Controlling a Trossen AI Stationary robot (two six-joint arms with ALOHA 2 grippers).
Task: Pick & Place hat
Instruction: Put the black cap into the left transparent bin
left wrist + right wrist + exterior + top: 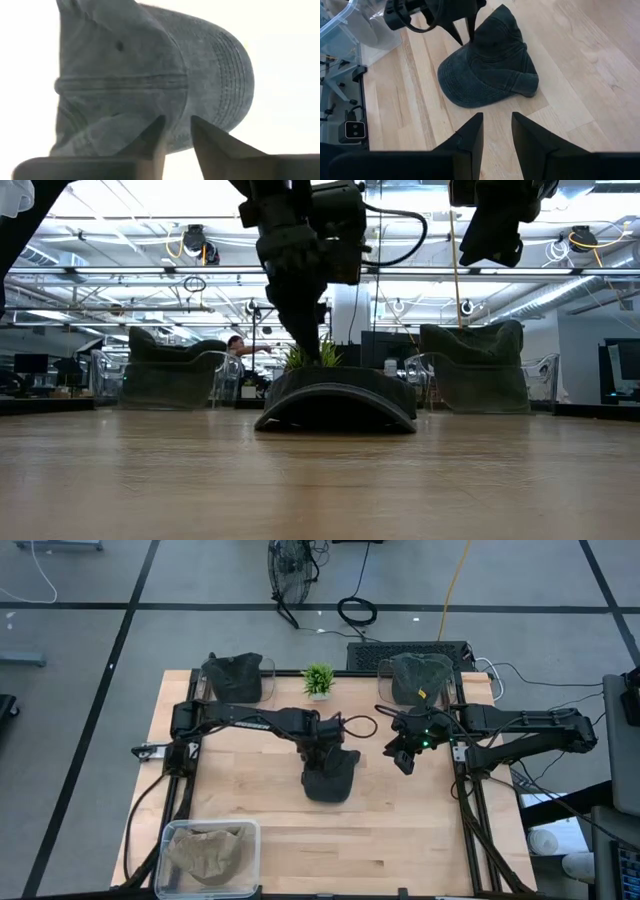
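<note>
A dark cap [329, 777] is lying mid-table [400, 830], brim toward the front edge. The left gripper [322, 752] is above it, fingers [150, 142] parted and empty. The right gripper [403, 755] is hovering nearby, fingers parted and empty.

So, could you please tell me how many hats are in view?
4: dark hat mid-table under the left pincer; one in each rear bin; tan hat in the front-left bin. More may be hidden.
</note>
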